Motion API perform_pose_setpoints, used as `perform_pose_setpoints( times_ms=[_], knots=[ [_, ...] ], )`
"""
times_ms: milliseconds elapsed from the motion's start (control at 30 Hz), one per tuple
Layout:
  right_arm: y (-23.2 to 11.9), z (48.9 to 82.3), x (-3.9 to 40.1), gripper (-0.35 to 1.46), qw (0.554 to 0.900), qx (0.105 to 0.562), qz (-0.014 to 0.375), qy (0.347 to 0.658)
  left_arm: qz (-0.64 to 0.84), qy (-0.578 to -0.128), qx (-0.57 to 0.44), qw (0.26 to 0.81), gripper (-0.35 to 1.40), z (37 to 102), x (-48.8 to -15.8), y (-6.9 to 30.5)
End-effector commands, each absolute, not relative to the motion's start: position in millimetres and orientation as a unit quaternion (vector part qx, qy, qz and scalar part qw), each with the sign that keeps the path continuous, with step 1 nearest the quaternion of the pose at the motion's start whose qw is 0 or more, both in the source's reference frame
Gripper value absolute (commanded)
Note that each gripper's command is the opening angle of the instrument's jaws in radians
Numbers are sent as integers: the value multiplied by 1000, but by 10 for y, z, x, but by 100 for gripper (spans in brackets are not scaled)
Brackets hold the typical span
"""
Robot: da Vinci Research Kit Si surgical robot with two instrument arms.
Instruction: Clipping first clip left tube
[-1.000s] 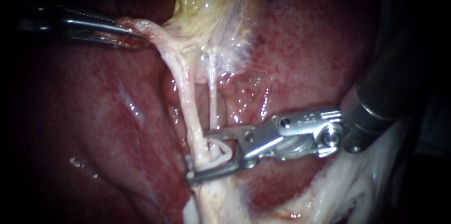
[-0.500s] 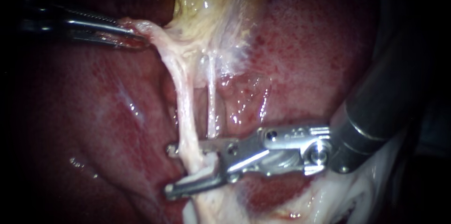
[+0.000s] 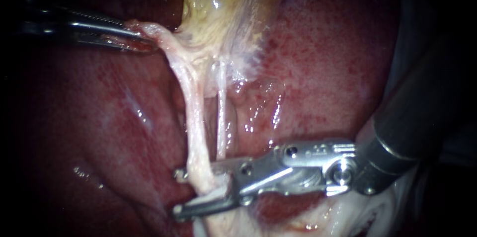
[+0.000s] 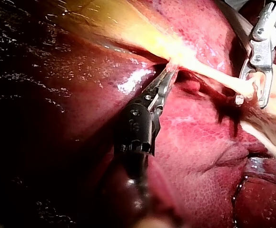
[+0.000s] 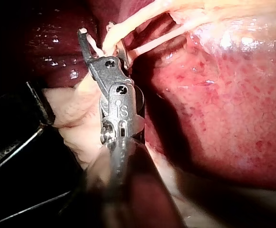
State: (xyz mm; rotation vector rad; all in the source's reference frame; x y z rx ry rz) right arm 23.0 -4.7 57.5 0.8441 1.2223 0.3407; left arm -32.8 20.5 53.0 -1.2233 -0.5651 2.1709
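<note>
**Right instrument** (image 3: 178, 192): The hand is open, with a clear gap between its two jaws. The jaws straddle the left tube (image 3: 196, 118) at its lower end. One jaw passes behind the tube and the other lies in front of and below it. Both jaw tips project past the tube on its far side. Whether either jaw presses on the tube cannot be told. The right wrist view (image 5: 96, 29) confirms that the tube (image 5: 128, 23) runs through the gap.

**Left instrument** (image 3: 146, 42): The hand is closed on pale tissue (image 3: 149, 31) at the upper end of the left tube, just beside the gallbladder (image 3: 218, 8). The left wrist view (image 4: 170, 71) shows the jaws lying together on this tissue.

**Surroundings:**
- The left tube is drawn taut between the two instruments.
- The thinner right tube (image 3: 222, 118) runs just beside it. Its lower end passes behind the upper jaw of the right instrument.
- The liver (image 3: 323, 68) lies behind both tubes.
- Whitish tissue (image 3: 357, 202) lies under the right instrument's shaft.
</note>
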Motion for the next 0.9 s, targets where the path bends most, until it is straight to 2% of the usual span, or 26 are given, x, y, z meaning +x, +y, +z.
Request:
perform_pose_setpoints(
  times_ms=[33, 267, 467, 900],
  knots=[
    [-47, 575, 229, 10, 723, 385, 156, 552, 813, -212, -458, 289, -35, 530, -328, 205],
    [-46, 575, 226, -35, 719, 399, 159, 546, 813, -212, -458, 289, -35, 530, -328, 205],
    [-46, 575, 225, -35, 710, 428, 179, 529, 813, -212, -458, 289, -35, 530, -328, 205],
    [-45, 579, 224, -35, 704, 441, 191, 522, 813, -211, -458, 290, -35, 531, -329, 206]
  ],
)
